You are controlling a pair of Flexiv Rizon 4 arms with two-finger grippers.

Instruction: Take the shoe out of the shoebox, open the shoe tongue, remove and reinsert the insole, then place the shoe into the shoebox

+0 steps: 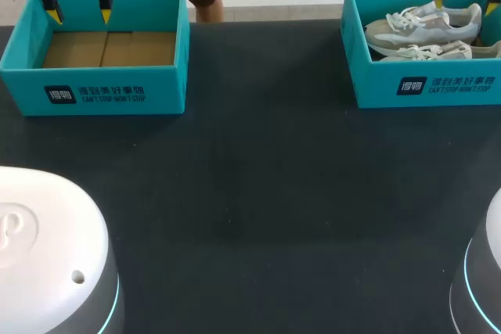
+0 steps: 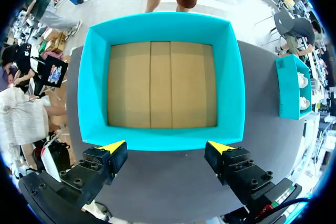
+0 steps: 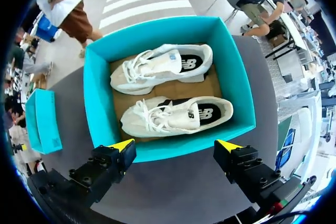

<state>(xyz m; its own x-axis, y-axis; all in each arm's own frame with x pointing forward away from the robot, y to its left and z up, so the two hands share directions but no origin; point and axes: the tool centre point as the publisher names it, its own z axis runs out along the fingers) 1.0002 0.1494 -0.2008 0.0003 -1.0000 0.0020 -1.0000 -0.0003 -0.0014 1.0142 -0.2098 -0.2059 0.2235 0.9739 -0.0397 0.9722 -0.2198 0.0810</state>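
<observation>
A pale shoe (image 3: 176, 115) lay beside its twin (image 3: 163, 66) in the teal shoebox (image 1: 368, 76) at the table's two o'clock. The right gripper (image 1: 465, 4) hung above it, fingers spread, holding nothing. At ten o'clock, the left gripper (image 1: 79, 15) hung likewise spread over a second shoebox (image 1: 168, 87).

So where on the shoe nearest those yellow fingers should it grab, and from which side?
Probably the collar around the opening of that nearer shoe, from straight above. The walls of the shoebox block the sides, and the opening faces up, so the fingers could straddle its rim near the heel.
</observation>
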